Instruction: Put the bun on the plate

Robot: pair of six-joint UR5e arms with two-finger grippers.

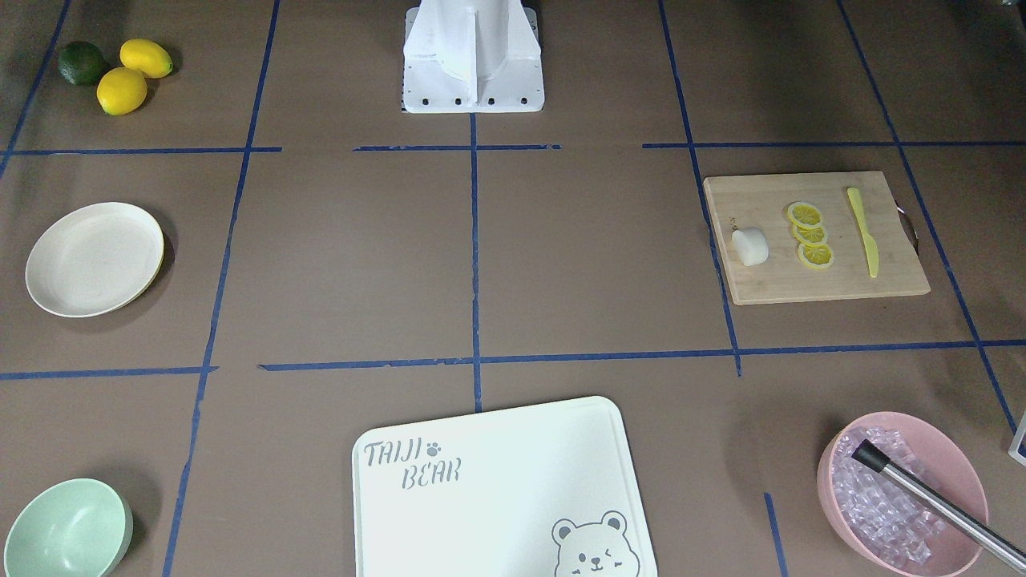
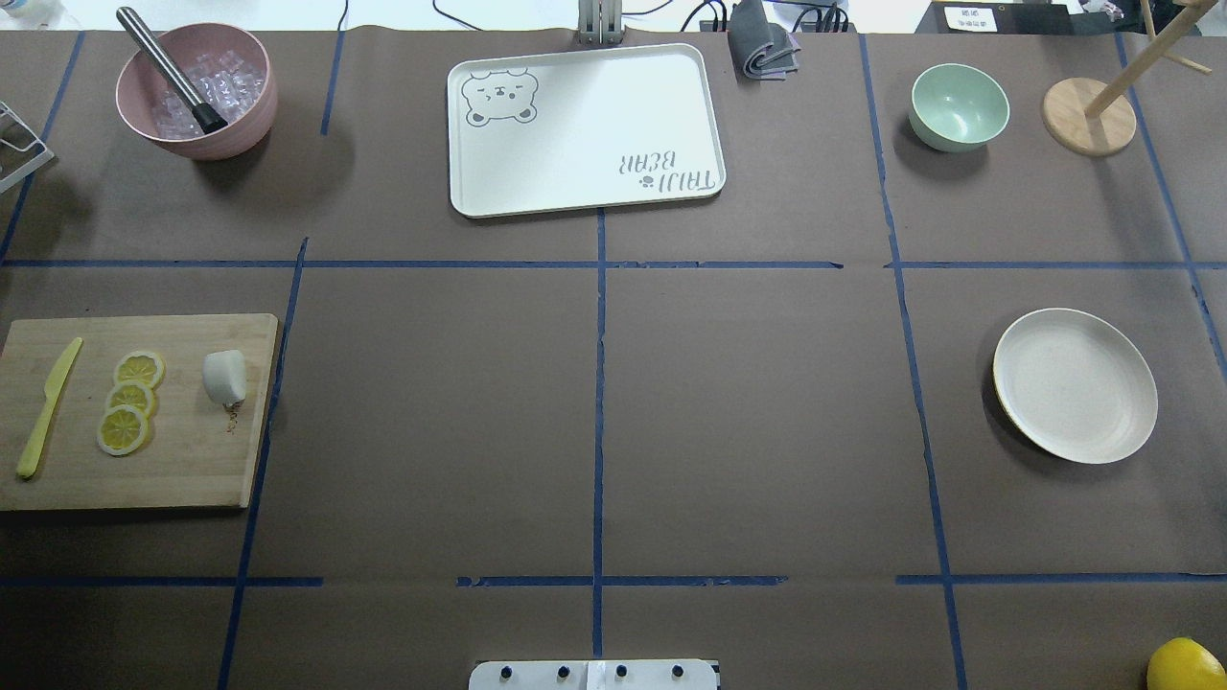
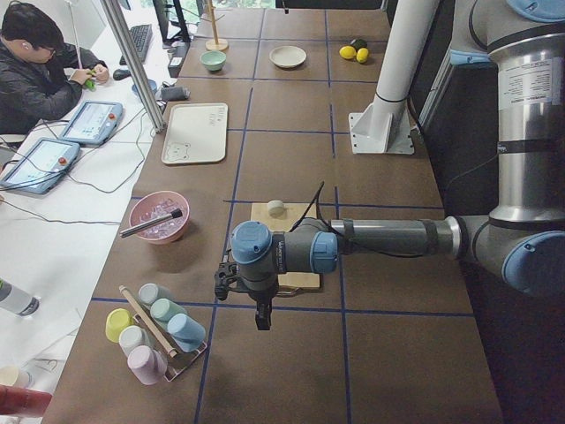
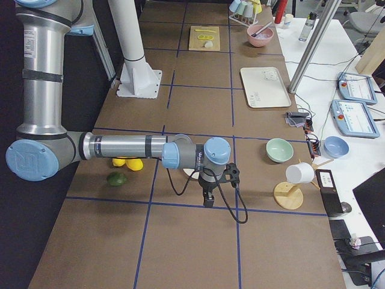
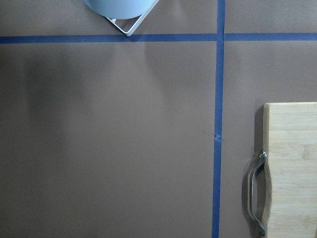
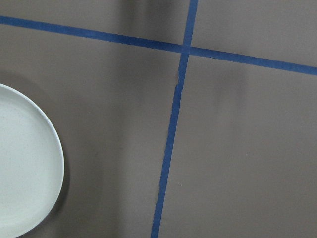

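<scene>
Left gripper (image 3: pixel 262 316) hangs just off the cutting board's (image 2: pixel 192 460) outer end; can't tell if it's open. Right gripper (image 4: pixel 208 200) hangs beside the plate; can't tell if it's open either. Bun (image 2: pixel 225 376) sits near the board's inner edge, so left arm is nearer. Plate (image 2: pixel 1074 385) far right.

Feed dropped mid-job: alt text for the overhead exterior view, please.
The bun sits on a wooden cutting board at the left edge, beside three lemon slices and a yellow knife; the plate lies far across on the right. A bear-print tray, pink bowl and green bowl line the far side.
</scene>
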